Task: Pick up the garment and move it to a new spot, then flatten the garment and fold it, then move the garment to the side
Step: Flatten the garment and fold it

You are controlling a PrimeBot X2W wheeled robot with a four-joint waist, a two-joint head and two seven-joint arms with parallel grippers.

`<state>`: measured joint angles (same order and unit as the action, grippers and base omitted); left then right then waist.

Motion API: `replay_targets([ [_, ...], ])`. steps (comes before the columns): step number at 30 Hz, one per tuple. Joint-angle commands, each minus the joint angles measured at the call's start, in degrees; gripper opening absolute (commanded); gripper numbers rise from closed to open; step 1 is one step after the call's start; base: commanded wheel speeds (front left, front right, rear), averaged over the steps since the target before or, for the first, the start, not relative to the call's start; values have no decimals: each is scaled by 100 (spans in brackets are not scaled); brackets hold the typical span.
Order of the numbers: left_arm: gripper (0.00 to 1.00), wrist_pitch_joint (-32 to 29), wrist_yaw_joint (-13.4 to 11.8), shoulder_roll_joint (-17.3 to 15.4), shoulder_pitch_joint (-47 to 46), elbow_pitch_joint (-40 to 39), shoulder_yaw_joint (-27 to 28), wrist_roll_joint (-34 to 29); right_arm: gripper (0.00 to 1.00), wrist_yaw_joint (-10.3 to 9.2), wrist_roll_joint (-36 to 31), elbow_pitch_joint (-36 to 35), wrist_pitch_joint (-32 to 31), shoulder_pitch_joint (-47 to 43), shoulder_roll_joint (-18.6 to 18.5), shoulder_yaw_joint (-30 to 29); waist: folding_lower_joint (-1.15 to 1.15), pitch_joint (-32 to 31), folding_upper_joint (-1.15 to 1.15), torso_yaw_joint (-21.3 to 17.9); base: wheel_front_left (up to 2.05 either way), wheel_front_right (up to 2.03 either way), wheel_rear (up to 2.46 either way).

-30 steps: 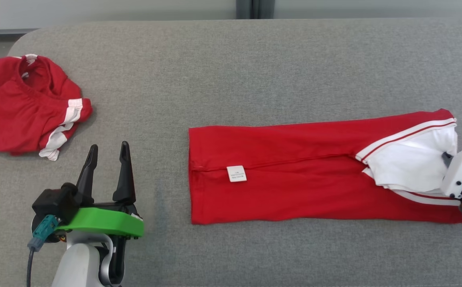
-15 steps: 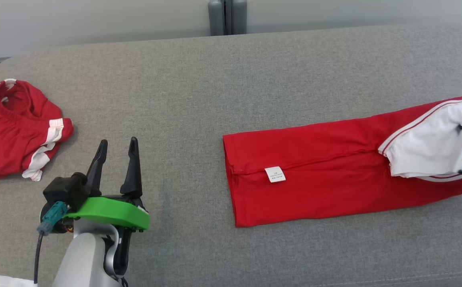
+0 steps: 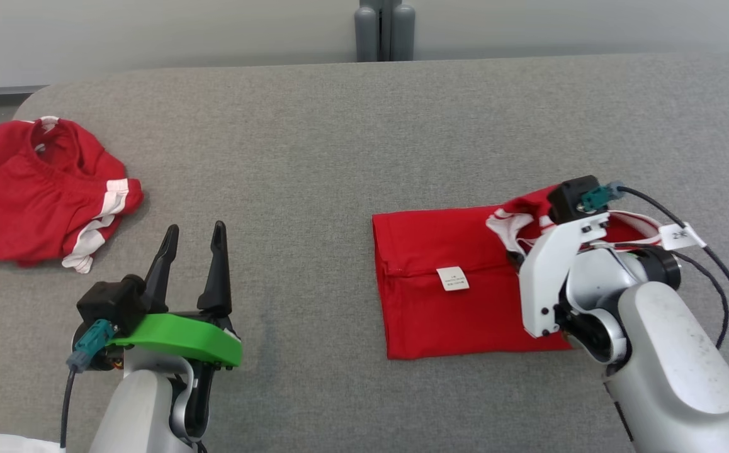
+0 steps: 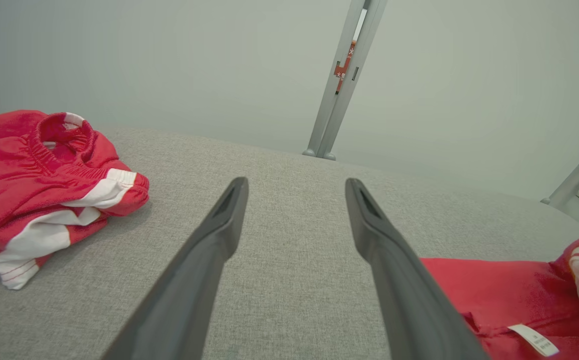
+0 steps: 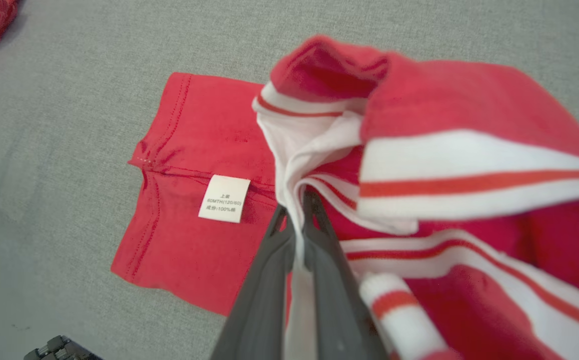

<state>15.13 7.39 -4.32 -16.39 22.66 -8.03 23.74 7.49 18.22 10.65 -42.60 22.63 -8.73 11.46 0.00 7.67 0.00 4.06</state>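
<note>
A red garment (image 3: 446,277) with white striped trim and a white care label (image 3: 452,278) lies on the grey table, right of centre. My right gripper (image 5: 295,207) is shut on the garment's white-trimmed end (image 5: 309,150) and holds it lifted and doubled back over the flat red half (image 5: 189,210). In the head view the right gripper (image 3: 515,248) sits above the garment's middle, its fingers mostly hidden by cloth. My left gripper (image 3: 191,242) stands open over bare table at the lower left, well clear of the garment, its gap (image 4: 294,200) holding nothing.
A second red garment with white trim (image 3: 37,189) lies bunched at the table's far left edge (image 4: 34,170). A grey post (image 3: 384,28) stands behind the table's back edge. Black cables (image 3: 726,283) loop from the right wrist.
My right gripper has carried the garment's white-trimmed end leftward, folding it over the red half, so the garment now looks about half as long. The head camera shifted. The left gripper stayed open.
</note>
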Motion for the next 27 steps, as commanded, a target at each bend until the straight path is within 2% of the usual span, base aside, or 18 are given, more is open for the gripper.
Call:
replay_targets([
  [1, 100, 1, 15, -1, 18, 15, -18, 22, 0, 1, 73, 80, 25, 127, 51, 138, 0, 41, 0, 121, 0, 0, 0],
  [10, 100, 0, 15, 53, -196, 75, -189, 74, 0, 2, 253, 947, 161, 644, 394, 762, 0, 169, 0, 477, 0, 0, 0],
  [18, 100, 0, 15, 76, -216, 79, -203, 89, 0, 2, 448, 1632, 373, 1023, 540, 1127, 0, 199, 0, 581, 0, 0, 0],
  [19, 100, 0, 15, 80, -216, 78, -201, 86, 21, 2, 462, 1700, 395, 1054, 544, 1152, 0, 206, 0, 582, 0, 0, 0],
  [20, 100, 0, 15, 82, -220, 78, -204, 80, 73, 2, 458, 1778, 434, 1098, 552, 1172, 0, 212, 0, 587, 0, 0, 0],
  [21, 100, 0, 15, 83, -227, 81, -211, 75, 100, 2, 448, 1831, 494, 1140, 557, 1166, 0, 216, 0, 593, 0, 0, 0],
  [25, 100, 0, 15, 86, -263, 84, -223, 82, 100, 2, 671, 1900, 809, 1263, 573, 1114, 0, 219, 0, 611, 0, 0, 0],
  [27, 100, 0, 15, 89, -246, 80, -208, 75, 100, 2, 1075, 1747, 958, 1311, 581, 1151, 0, 209, 0, 601, 0, 0, 0],
])
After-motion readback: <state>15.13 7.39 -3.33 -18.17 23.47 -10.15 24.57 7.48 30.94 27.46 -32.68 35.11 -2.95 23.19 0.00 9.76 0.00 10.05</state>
